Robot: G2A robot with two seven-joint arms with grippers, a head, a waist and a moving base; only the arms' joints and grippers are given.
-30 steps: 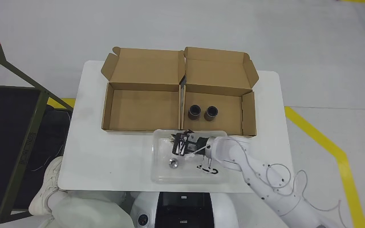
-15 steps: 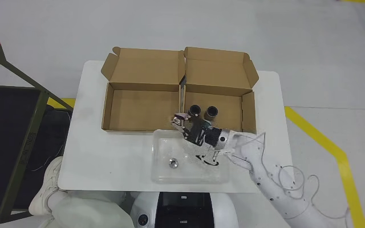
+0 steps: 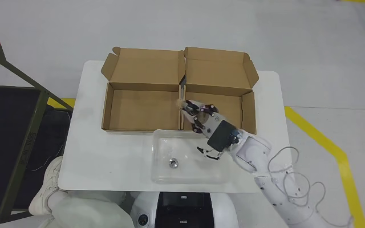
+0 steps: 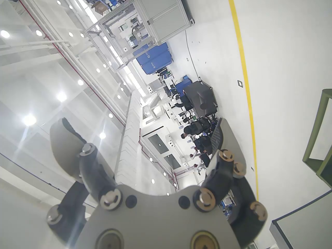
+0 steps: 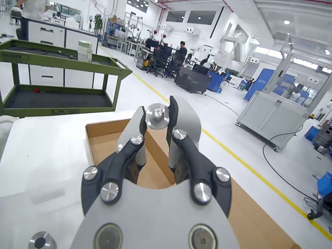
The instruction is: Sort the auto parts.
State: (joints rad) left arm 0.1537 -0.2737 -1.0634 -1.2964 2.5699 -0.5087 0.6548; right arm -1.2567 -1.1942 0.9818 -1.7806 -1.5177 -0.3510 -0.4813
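Observation:
My right gripper (image 3: 189,106) hangs above the wall shared by the two open cardboard boxes, shut on a silver disc-shaped part with a hub (image 5: 156,116). In the right wrist view the fingers (image 5: 173,110) clamp the disc by its rim over the left box (image 5: 153,174). Another silver round part (image 3: 173,163) lies in the clear plastic tray (image 3: 162,175) at the table's front; the right wrist view shows it too (image 5: 41,239). My left gripper (image 4: 142,130) points about level into the room, open with nothing between its fingers.
The left box (image 3: 140,111) and right box (image 3: 228,102) stand side by side at the back of the white table (image 3: 91,142), flaps raised. A green cart (image 5: 59,78) stands off the table's left side.
My right gripper has lifted the silver disc out of the tray and carried it back to the boxes' shared wall. Its arm now covers the two black cylinders in the right box.

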